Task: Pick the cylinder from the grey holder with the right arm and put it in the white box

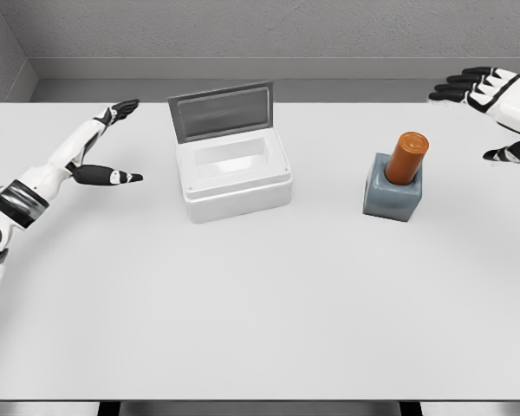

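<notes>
Cylinder (408,157), orange-brown, stands in the grey holder (391,196) on the right half of the white table (260,321), leaning slightly toward the upper right, with its lower end sunk in the holder's opening. White box (237,178) sits near the middle of the table, left of the holder and well apart from it; its grey lid (222,110) stands raised along the far edge, so the hollow inside shows.

Right hand (494,108) hovers at the right edge of the picture, beyond and to the right of the holder, fingers spread and pointing left, thumb lower down, holding nothing and not touching the cylinder. Left hand (107,143) is over the left part of the table, beside the box but apart from it, fingers stretched out and thumb pointing toward the box, holding nothing.
</notes>
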### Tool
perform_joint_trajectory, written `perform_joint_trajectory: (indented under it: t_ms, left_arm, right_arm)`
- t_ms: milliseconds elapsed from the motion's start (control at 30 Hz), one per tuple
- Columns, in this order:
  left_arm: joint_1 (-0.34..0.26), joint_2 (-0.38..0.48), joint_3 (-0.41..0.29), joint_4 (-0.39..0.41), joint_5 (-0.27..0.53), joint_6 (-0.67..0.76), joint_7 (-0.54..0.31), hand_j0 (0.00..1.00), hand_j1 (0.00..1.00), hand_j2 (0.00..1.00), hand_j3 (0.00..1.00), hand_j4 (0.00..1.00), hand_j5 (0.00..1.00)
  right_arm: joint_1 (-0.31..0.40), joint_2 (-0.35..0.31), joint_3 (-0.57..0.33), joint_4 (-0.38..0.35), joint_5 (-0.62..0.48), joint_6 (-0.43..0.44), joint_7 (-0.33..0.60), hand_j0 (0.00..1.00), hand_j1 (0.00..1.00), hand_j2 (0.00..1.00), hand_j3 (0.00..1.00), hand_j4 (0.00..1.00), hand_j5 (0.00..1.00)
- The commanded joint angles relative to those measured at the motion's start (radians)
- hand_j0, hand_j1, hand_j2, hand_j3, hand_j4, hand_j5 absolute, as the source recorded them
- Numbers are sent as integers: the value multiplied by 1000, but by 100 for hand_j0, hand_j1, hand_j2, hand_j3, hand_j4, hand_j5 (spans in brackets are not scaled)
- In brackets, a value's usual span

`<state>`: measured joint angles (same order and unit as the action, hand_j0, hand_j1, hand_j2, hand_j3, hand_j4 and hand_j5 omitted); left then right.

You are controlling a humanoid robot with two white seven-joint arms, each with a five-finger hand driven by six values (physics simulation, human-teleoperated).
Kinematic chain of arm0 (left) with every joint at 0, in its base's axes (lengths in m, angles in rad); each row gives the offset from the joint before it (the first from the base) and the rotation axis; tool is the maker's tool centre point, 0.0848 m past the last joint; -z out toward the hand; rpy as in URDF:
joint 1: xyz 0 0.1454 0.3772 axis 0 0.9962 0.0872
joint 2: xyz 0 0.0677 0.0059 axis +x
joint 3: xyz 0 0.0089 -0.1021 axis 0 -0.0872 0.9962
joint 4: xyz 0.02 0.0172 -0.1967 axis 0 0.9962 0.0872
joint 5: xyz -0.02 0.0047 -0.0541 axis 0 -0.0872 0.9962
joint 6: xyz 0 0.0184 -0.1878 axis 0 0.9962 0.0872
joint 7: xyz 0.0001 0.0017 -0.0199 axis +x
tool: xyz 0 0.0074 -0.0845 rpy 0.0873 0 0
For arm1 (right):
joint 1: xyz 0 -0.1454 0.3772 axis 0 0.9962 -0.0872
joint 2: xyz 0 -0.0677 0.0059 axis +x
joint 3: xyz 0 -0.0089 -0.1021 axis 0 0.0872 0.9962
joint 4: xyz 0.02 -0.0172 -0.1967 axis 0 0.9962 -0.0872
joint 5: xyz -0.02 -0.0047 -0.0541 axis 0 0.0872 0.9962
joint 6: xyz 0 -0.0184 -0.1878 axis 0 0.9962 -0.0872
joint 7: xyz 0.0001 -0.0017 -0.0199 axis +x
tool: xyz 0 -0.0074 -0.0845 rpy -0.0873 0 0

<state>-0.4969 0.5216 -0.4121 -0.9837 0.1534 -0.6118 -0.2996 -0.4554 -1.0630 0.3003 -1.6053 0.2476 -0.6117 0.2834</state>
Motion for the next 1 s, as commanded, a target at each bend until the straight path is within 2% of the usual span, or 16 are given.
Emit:
perform_joint_trajectory:
  t_ms: [0,33,100,133,167,233,300,367,400,500,567,667,833,967]
  left_arm:
    - [0,-2,1,0,6,1,-7,100,100,100,100,100,100]
    - [0,-2,1,0,6,1,-7,100,100,100,100,100,100]
    - [0,-2,1,0,6,1,-7,100,100,100,100,100,100]
    - [0,-3,7,0,9,1,-7,100,100,100,100,100,100]
    - [0,-25,36,4,9,1,-7,100,100,100,100,100,100]
    - [0,-58,92,39,9,1,-7,100,100,100,100,100,100]
    - [-3,-71,95,37,15,1,-72,100,100,100,100,100,100]
    - [-5,-74,95,34,20,1,-85,100,100,100,100,100,100]
    - [-5,-72,95,33,25,1,-85,100,100,100,100,100,100]
    - [-17,-80,93,34,80,1,-161,100,100,100,100,100,100]
    - [-19,-80,93,31,87,1,-173,100,100,100,100,100,100]
    - [-23,-80,93,30,110,1,-182,100,100,100,100,100,100]
    - [-25,-80,95,22,129,1,-182,100,100,100,100,100,100]
    - [-23,-78,92,23,127,1,-182,100,100,100,100,100,100]
  right_arm:
    - [-23,-5,132,24,9,1,-3,100,100,100,100,100,100]
    - [-65,-5,175,47,10,1,-3,100,100,100,100,100,100]
    - [-95,0,210,50,32,1,-1,100,100,100,100,100,100]
    - [-126,6,266,50,61,1,-3,100,100,100,100,100,100]
    - [-154,5,306,62,64,1,-3,100,100,100,100,100,100]
    - [-213,-6,319,154,59,1,-3,100,100,100,100,100,100]
    - [-216,-8,327,157,94,1,39,100,100,100,100,100,100]
    - [-216,-20,327,166,102,1,66,100,100,100,100,100,100]
    - [-221,-18,326,197,101,1,71,100,100,100,100,100,100]
    - [-236,-2,315,205,98,1,68,100,100,100,100,100,100]
    - [-266,55,318,206,102,1,100,100,100,100,100,100,100]
    - [-278,92,327,205,110,1,109,100,100,100,100,100,100]
    - [-293,135,333,208,114,1,132,100,100,100,100,100,100]
    - [-292,143,335,199,116,1,132,100,100,100,100,100,100]
